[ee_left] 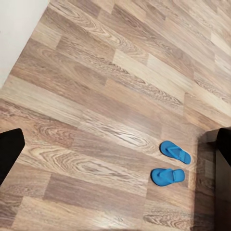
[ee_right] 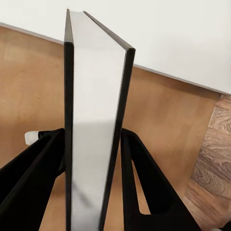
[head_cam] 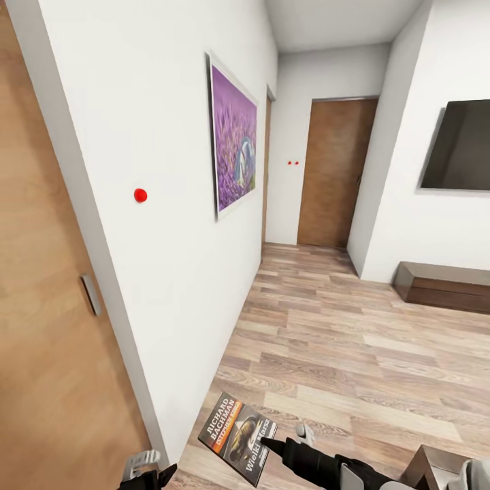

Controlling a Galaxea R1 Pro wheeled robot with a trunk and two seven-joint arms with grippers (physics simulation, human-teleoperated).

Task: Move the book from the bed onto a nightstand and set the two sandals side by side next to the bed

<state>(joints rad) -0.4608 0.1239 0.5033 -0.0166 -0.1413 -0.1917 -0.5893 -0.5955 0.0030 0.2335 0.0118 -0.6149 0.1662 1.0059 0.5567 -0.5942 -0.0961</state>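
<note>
right pincer clamps book edge-on; white wall; possibly door behind

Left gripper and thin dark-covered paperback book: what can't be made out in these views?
- Left gripper, head view: cut off by the picture's bottom edge; open or shut unclear.
- Thin dark-covered paperback book, right wrist view: edge-on, so its cover is hidden.

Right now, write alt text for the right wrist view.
The right gripper clamps the book edge-on, its pale page block between dark covers, one black finger on each side. Behind are a wooden door, a white wall and plank floor.
</note>
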